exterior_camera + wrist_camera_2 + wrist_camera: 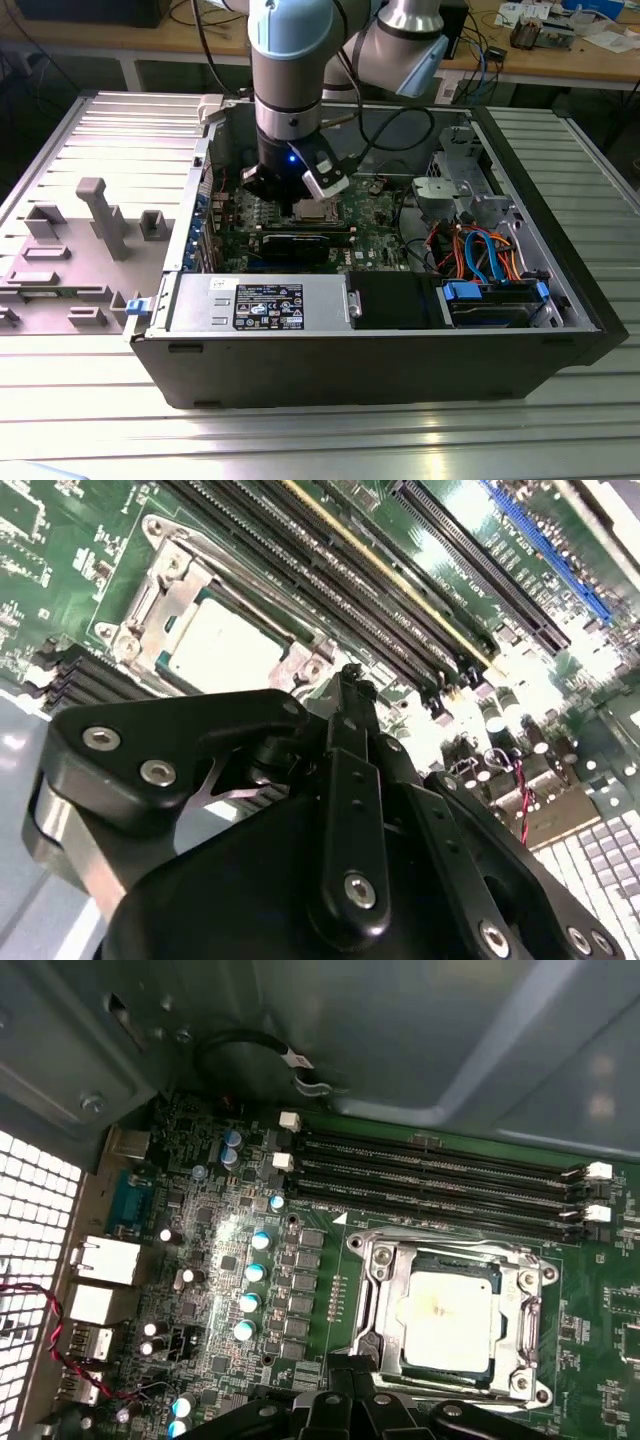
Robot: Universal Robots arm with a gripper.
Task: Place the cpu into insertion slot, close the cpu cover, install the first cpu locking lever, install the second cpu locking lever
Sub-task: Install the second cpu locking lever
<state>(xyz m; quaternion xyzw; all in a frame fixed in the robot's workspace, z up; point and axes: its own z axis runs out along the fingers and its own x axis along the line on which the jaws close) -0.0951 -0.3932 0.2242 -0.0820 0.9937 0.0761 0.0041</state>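
Black and bolted, the gripper (345,680) sat nearest the lens in the second wrist view, its fingers apparently drawn together to a narrow tip, holding nothing. Just beyond it lay the small square cpu (445,1317) with its pale silver-grey metal top, seated in the silver-rimmed insertion slot (371,1312) on the green motherboard (200,1250). The thin silver cpu cover (527,1305) lay down around the chip — so placing and closing looked done, and the locking levers seemed the step in hand. That calls for a fine, steady push.
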